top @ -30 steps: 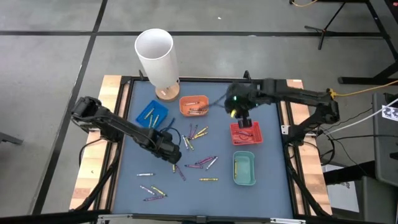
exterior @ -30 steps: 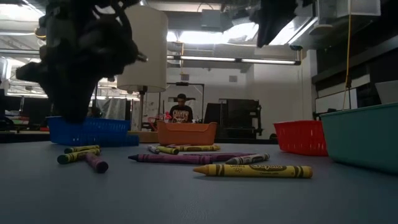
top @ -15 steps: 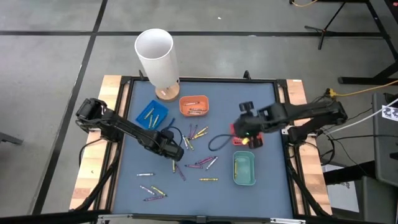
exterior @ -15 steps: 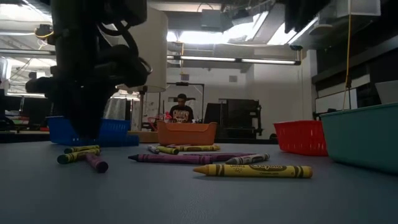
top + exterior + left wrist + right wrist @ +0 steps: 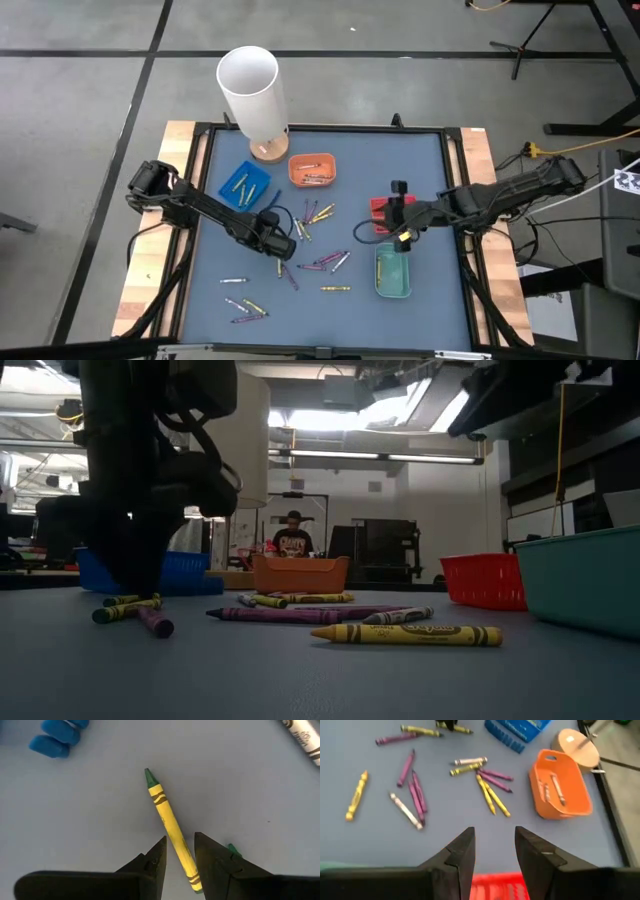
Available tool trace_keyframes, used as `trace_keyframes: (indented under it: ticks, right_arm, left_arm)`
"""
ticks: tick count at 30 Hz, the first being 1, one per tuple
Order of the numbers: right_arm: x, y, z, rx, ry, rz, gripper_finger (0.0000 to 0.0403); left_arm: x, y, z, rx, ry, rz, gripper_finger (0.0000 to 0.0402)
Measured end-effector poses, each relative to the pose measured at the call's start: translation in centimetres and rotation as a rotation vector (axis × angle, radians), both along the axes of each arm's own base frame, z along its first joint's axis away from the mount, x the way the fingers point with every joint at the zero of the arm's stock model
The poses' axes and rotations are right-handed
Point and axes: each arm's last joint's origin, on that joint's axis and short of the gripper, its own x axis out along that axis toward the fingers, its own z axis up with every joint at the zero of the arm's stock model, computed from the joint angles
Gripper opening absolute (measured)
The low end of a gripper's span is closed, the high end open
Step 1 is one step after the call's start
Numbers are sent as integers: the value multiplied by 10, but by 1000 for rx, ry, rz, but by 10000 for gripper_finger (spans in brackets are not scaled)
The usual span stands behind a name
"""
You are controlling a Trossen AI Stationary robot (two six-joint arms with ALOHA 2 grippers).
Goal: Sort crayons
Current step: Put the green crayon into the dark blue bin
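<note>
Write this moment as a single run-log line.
left gripper: open, straddling yellow crayon on mat | right gripper: open, empty, above red tray | stage: pre-grasp

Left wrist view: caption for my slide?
Left gripper with open fingers straddling a yellow crayon lying on the grey table.

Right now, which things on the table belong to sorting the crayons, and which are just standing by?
Job:
loose crayons
yellow crayon between the left gripper fingers
blue tray
orange tray
red tray
green tray

Standing by:
white tube
person in the room
</note>
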Motion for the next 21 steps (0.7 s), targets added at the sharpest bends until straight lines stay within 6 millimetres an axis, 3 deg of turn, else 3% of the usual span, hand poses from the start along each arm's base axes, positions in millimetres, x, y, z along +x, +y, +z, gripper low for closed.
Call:
trace_keyframes:
  ticks: [8,16,21]
  right_arm:
    - [16,5,-44,40,-130,0,138]
    - [37,12,-67,57,-155,12,138]
    - [51,22,-79,181,-165,161,138]
  left_arm:
    - [-1,1,-1,4,11,3,85]
    - [0,1,-1,9,9,3,84]
    - [-1,1,-1,9,10,2,84]
